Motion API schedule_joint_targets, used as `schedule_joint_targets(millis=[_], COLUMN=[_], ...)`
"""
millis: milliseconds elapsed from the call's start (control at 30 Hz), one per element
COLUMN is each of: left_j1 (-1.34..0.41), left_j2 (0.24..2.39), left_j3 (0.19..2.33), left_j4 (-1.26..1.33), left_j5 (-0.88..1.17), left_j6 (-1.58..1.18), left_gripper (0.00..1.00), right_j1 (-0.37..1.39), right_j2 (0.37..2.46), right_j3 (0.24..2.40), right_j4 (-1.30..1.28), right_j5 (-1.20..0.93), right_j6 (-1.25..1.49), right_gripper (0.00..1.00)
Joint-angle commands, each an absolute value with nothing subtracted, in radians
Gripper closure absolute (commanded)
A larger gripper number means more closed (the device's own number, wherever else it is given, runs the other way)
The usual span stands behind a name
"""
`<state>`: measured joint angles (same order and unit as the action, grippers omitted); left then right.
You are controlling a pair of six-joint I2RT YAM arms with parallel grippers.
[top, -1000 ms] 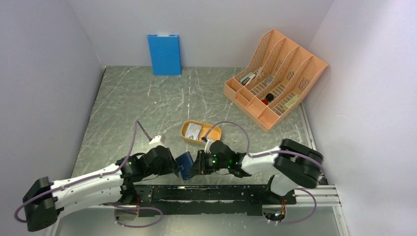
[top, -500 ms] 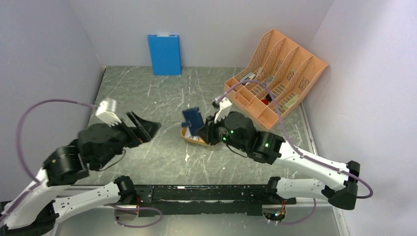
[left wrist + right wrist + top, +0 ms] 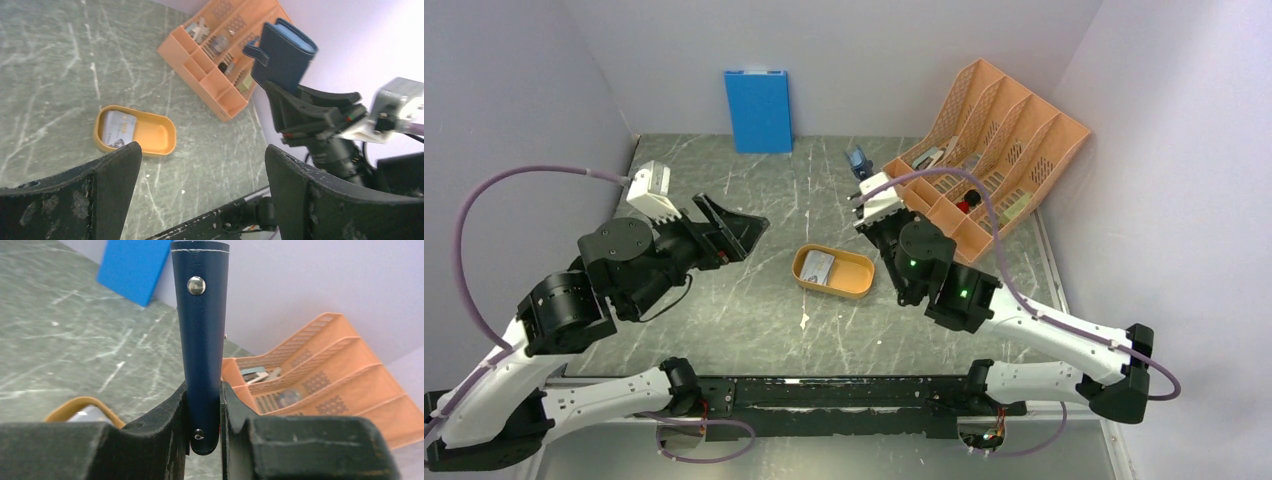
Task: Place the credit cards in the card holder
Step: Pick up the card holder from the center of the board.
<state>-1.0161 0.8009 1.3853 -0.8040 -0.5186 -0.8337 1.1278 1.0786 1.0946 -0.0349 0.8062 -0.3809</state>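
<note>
While the right gripper (image 3: 204, 410) clamps the lower end of the card holder (image 3: 202, 330), the folded navy wallet stands upright in the air, beyond the orange tray (image 3: 864, 272) and slightly to its right, near the orange desk organizer (image 3: 984, 160). The left gripper (image 3: 734, 226) hangs above the table to the left of the tray, jaws spread wide with nothing between them. The credit cards (image 3: 819, 266) lie inside the tray at its left end, grey with pale print; how many are stacked there cannot be told. A blue panel (image 3: 758, 110) leans on the wall beyond the tray.
</note>
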Motion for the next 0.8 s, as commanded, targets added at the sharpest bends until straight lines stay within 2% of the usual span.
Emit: schedule_joint_targets(millis=[0,133,367,600,767], left_j1=[-1.014,-1.014,-1.015,-1.014,-1.015], left_j2=[0.773,0.839,0.913,0.986,0.942], left_j3=[1.312,1.321,1.353,1.428,1.359], left_j4=[-0.587,-0.496,-0.386,-0.416,-0.407], left_j5=[-0.388,-0.318,-0.292,-0.247,-0.213], left_j6=[-0.815,-0.804,-0.785,-0.778,-0.848], left_gripper=[0.03,0.03,0.03,0.03,0.03], right_j1=[1.165,1.196,1.288,1.33,1.346], right_j2=[1.061,1.058,1.079,1.04,1.02], right_j3=[1.005,0.906,0.692,0.566,0.547], right_j4=[0.344,0.594,1.162,1.279,1.261], right_j5=[0.973,0.968,0.872,0.759,0.772], right_j6=[-0.736,-0.954,-1.503,-1.686,-1.71], right_gripper=[1.0,1.0,1.0,1.0,1.0])
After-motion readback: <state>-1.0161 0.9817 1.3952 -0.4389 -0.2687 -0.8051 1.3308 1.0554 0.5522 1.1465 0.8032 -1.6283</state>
